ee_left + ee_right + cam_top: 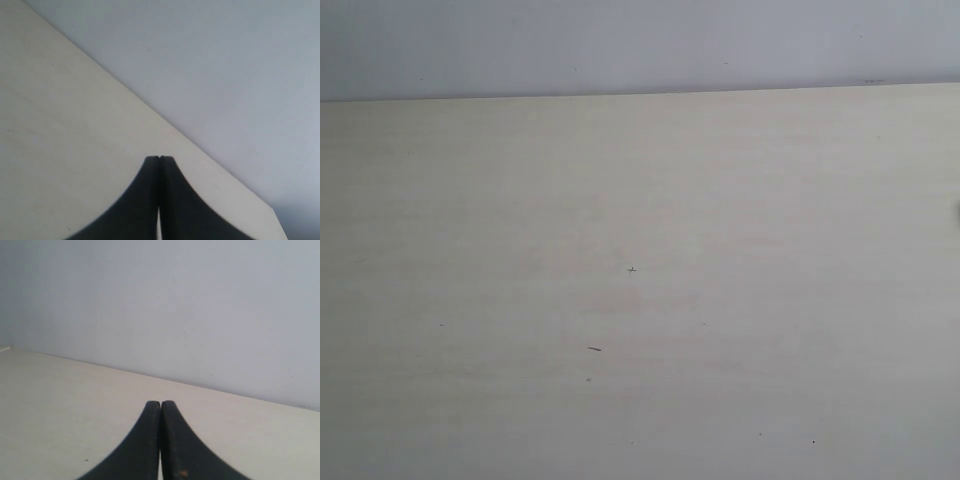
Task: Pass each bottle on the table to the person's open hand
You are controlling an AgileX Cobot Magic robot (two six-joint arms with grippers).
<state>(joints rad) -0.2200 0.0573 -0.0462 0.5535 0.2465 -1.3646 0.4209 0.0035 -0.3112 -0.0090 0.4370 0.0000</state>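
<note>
The pale cream table (pixel 640 300) fills the exterior view, with only a few tiny dark specks on it. No bottle shows in any view, and the person's open hand is out of view. Neither arm appears in the exterior view. In the left wrist view my left gripper (pixel 159 159) is shut, its black fingers pressed together with nothing between them, over the table (pixel 60 150) near its edge. My right gripper (pixel 160 403) is likewise shut on nothing, above the table (pixel 75 400) and facing the wall.
A plain grey-white wall (pixel 640 45) stands behind the table's far edge (pixel 640 94). In the left wrist view the table's edge (pixel 150 112) runs diagonally, with its corner (pixel 274 209) near the gripper. A small dark shape (pixel 957 213) shows at the exterior view's right border.
</note>
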